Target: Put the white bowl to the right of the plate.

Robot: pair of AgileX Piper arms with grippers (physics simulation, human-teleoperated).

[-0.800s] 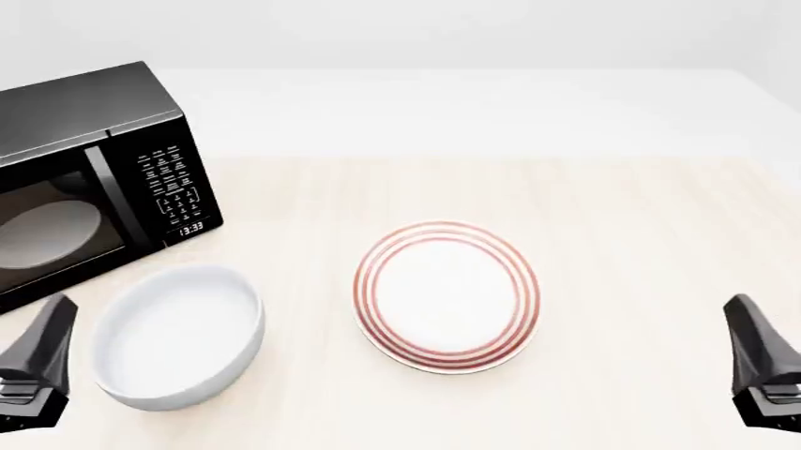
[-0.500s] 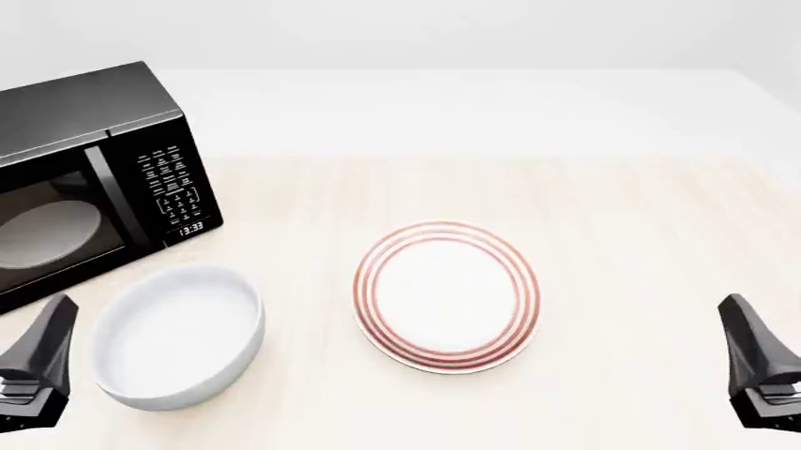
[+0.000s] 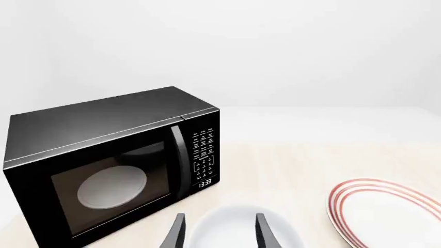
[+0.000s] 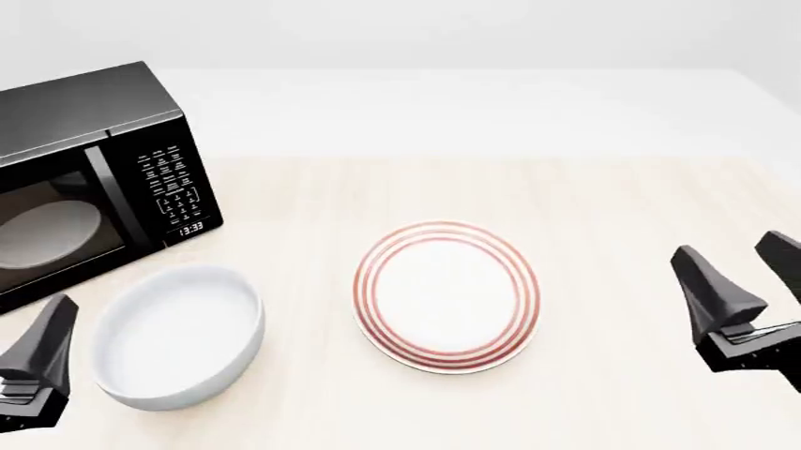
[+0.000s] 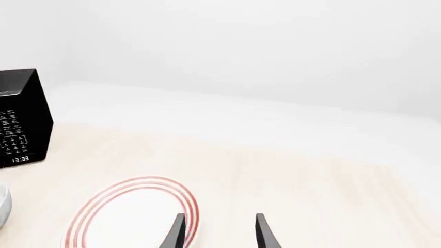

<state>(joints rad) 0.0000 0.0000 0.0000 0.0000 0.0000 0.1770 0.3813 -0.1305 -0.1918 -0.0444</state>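
Note:
The white bowl (image 4: 175,336) stands at the front left of the table, just in front of the microwave. To its right, at the middle, lies the plate (image 4: 447,295) with its red rings. My left gripper (image 4: 28,323) is at the lower left edge, just left of the bowl and apart from it. The left wrist view shows the left gripper (image 3: 220,230) open, with the bowl (image 3: 238,227) lying just beyond the fingertips. My right gripper (image 4: 744,270) hovers open and empty to the right of the plate. In the right wrist view the plate (image 5: 131,212) lies to its left.
A black microwave (image 4: 88,178) with its door shut stands at the back left, close behind the bowl. The light wooden table top (image 4: 626,206) stretches behind and to the right of the plate.
The right gripper has moved left toward the plate and up into view, so both its fingers show now. The left gripper, bowl and plate have not moved.

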